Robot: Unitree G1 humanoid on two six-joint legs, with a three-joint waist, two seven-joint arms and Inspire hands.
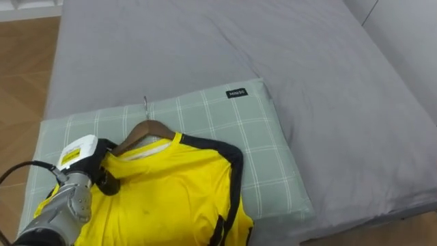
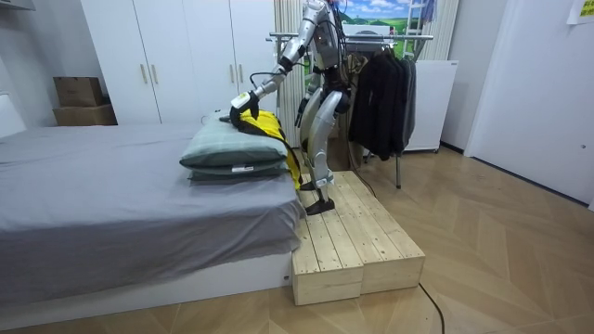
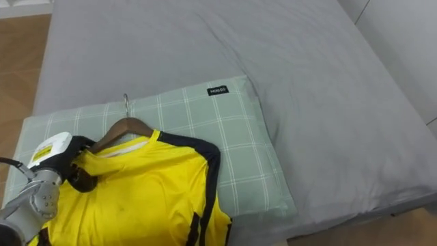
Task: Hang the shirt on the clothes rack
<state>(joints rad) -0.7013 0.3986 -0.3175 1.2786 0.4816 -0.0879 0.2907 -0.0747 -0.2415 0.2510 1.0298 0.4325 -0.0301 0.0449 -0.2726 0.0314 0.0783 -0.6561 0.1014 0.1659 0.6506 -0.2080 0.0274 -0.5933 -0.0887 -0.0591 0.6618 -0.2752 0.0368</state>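
The big grey bed (image 1: 328,89) had lots of bare room past the green checked pillow (image 1: 252,137) and to its right. The robot stood on a wooden platform (image 2: 357,232) at the bed's side. The yellow shirt (image 1: 171,198) lay flat on the pillow, collar away from the robot, its bottom end over the near edge. The wooden hanger (image 1: 147,130) was inside it — hook pointing away too. The left robot hand (image 1: 87,164) sat on the shirt's left shoulder — whether it gripped could not be told.

The shirt (image 1: 171,195) on its hanger (image 1: 147,129) lies on the pillow (image 1: 225,123), atop the bed (image 1: 205,48).
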